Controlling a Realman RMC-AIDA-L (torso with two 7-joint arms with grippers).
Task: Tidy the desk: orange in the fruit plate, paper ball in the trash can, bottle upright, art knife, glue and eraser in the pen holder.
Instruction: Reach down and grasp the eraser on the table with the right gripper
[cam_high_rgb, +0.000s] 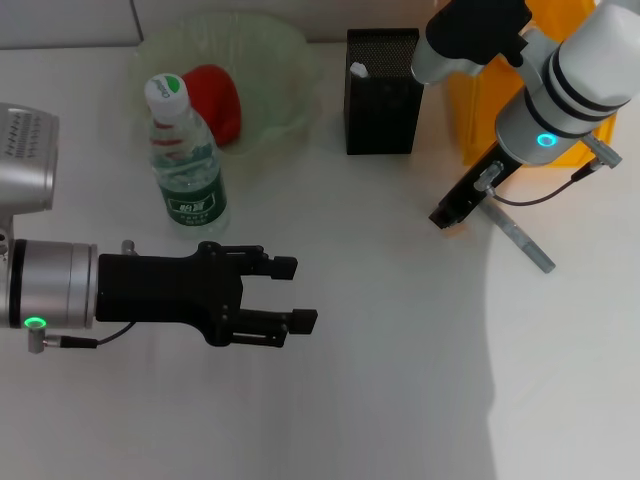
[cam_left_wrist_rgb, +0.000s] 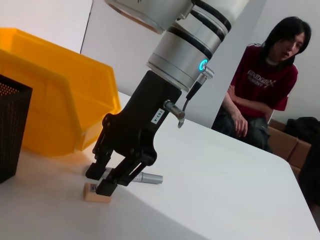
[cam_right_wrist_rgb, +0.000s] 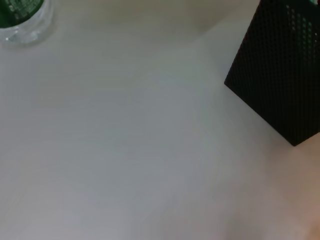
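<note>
My right gripper (cam_high_rgb: 443, 217) hangs low over the desk (cam_high_rgb: 380, 380) in front of the yellow trash can (cam_high_rgb: 485, 100). In the left wrist view it (cam_left_wrist_rgb: 100, 180) is open, with its fingertips right at the beige eraser (cam_left_wrist_rgb: 97, 193), which lies flat. A grey art knife (cam_high_rgb: 522, 240) lies just behind it (cam_left_wrist_rgb: 148, 177). The black mesh pen holder (cam_high_rgb: 382, 92) holds a white item. The bottle (cam_high_rgb: 186, 160) stands upright. The orange (cam_high_rgb: 215, 100) lies in the green fruit plate (cam_high_rgb: 285, 60). My left gripper (cam_high_rgb: 300, 295) is open and empty at mid-desk. The paper ball is out of view.
A seated person (cam_left_wrist_rgb: 265, 85) is beyond the desk's far edge. The right wrist view shows the pen holder (cam_right_wrist_rgb: 280, 75), the bottle's base (cam_right_wrist_rgb: 20, 17) and bare desk between them. The trash can (cam_left_wrist_rgb: 50, 100) stands close behind the right gripper.
</note>
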